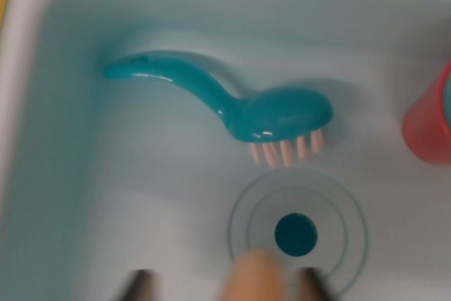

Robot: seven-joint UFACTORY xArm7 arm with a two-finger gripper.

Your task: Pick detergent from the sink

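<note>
Search/approach step: gripper (222,283) at 6 o'clock, blurred, so can't tell if spread or pinching (peach blob between the dark tips). Dish brush (232,103) lies mid-sink (63,174). Detergent's not in view; there's a red cup (428,121) at 3 o'clock; next swing there.

Single wrist view, close above sink basin (84,195), facing down, drain (296,235) near bottom edge; somewhat blurred.

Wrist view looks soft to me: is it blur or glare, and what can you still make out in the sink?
Wrist view: blurred overall, edges smeared; small glare streaks on the teal brush; soft shadow behind it; drain readable; red cup cut off at the wrist view's right; gripper parts at the bottom edge too blurred to judge.
</note>
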